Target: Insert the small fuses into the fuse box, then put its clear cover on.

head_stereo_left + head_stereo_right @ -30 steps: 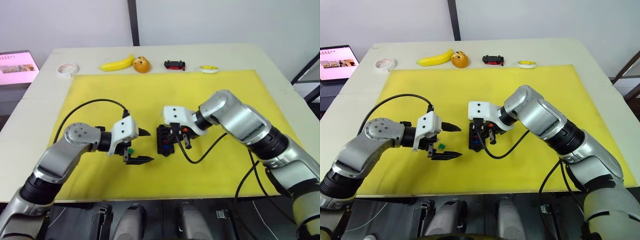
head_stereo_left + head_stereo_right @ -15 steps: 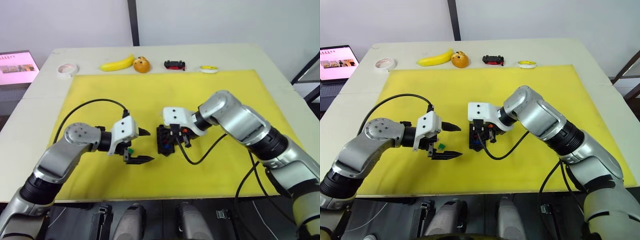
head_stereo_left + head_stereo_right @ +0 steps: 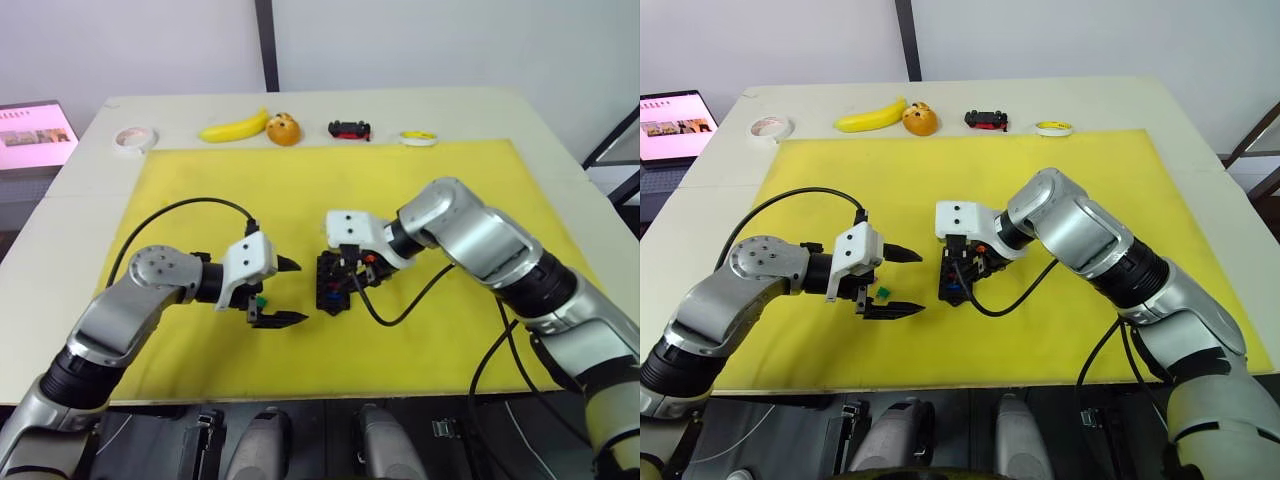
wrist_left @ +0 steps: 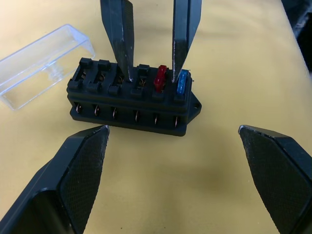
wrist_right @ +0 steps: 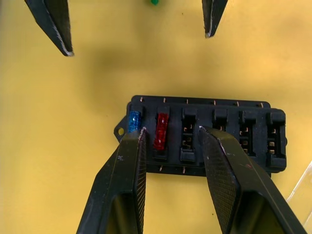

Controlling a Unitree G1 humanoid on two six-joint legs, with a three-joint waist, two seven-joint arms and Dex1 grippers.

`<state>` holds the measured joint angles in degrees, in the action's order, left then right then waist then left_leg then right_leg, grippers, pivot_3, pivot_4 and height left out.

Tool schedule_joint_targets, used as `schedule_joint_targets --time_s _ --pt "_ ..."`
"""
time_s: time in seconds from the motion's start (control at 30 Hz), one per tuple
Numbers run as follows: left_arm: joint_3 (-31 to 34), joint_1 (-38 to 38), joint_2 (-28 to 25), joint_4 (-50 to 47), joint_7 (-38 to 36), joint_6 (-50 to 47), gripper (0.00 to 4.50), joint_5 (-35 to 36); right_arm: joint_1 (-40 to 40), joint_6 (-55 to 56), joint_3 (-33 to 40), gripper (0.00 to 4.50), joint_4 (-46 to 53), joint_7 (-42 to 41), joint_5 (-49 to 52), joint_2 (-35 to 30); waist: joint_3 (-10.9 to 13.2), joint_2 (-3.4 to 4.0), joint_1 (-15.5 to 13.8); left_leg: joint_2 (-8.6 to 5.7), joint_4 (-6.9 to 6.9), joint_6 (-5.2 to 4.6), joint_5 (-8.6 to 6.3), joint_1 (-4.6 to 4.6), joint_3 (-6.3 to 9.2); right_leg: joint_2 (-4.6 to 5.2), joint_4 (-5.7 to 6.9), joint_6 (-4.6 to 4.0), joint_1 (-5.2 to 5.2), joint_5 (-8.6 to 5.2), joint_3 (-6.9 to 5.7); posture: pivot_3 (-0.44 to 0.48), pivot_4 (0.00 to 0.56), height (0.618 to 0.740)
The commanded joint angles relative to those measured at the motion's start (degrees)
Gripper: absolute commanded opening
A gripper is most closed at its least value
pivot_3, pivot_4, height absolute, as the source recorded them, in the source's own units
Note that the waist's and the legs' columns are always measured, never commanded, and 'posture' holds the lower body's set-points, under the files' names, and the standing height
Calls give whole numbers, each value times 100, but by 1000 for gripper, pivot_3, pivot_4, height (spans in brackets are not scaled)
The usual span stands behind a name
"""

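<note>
The black fuse box (image 3: pixel 330 285) lies mid-mat with a blue fuse (image 4: pixel 182 82) and a red fuse (image 4: pixel 160 78) seated at one end; its other slots look empty. My right gripper (image 5: pixel 171 128) is open, with its fingertips (image 4: pixel 127 73) resting on the box top either side of the red fuse and the slot beside it. My left gripper (image 3: pixel 300 292) is wide open just left of the box. A green fuse (image 3: pixel 260 299) lies on the mat by its lower finger. The clear cover (image 4: pixel 41 63) lies on the mat just behind the box.
Along the table's far edge, beyond the yellow mat (image 3: pixel 200 190), are a tape roll (image 3: pixel 134 138), a banana (image 3: pixel 235 128), an orange fruit (image 3: pixel 285 130), a toy car (image 3: pixel 349 129) and a yellow tape roll (image 3: pixel 418 137). A laptop screen (image 3: pixel 30 130) stands at far left.
My right gripper's fingers have opened partway over the box's top. The left arm has not moved.
</note>
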<state>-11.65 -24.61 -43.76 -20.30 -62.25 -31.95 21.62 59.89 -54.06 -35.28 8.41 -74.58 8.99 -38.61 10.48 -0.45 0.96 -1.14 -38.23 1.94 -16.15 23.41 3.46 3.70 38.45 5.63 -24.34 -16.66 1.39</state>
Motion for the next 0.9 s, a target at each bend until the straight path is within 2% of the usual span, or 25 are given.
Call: schedule_joint_targets --time_s 0.03,0.17,0.27,0.33,0.53,0.9 --pt "40 -59 10 -81 10 104 4500 -41 215 82 402 1802 82 -39 163 -22 0 0 0 0 0 0 0 0 0 0 0 0 0 0 0 0 150 740" --pt "48 -65 11 -73 10 108 4500 -41 76 216 800 1802 190 41 355 -59 0 0 -3 0 0 0 0 0 0 0 0 0 0 0 0 0 150 740" --pt "53 -63 10 -54 8 127 4500 -50 -471 588 1193 909 445 282 461 -78 -2 -4 -22 0 1 0 0 0 1 1 -1 0 0 0 0 0 150 740" --pt "56 -64 11 -38 4 136 4500 -57 -896 976 1350 41 681 364 471 -128 -2 -4 -21 1 0 0 0 0 0 2 -2 0 2 0 0 0 150 740" --pt "62 -89 7 15 -22 156 4500 -68 -1672 1295 1667 41 1002 820 620 115 -2 -4 12 1 -1 0 0 -1 -2 -1 4 0 0 0 2 0 150 740" --pt "45 -138 6 77 -72 179 4500 -89 -1998 1383 1586 41 797 1212 568 225 -2 -4 -11 0 -2 0 0 -2 -1 -1 6 0 2 0 2 0 150 740"
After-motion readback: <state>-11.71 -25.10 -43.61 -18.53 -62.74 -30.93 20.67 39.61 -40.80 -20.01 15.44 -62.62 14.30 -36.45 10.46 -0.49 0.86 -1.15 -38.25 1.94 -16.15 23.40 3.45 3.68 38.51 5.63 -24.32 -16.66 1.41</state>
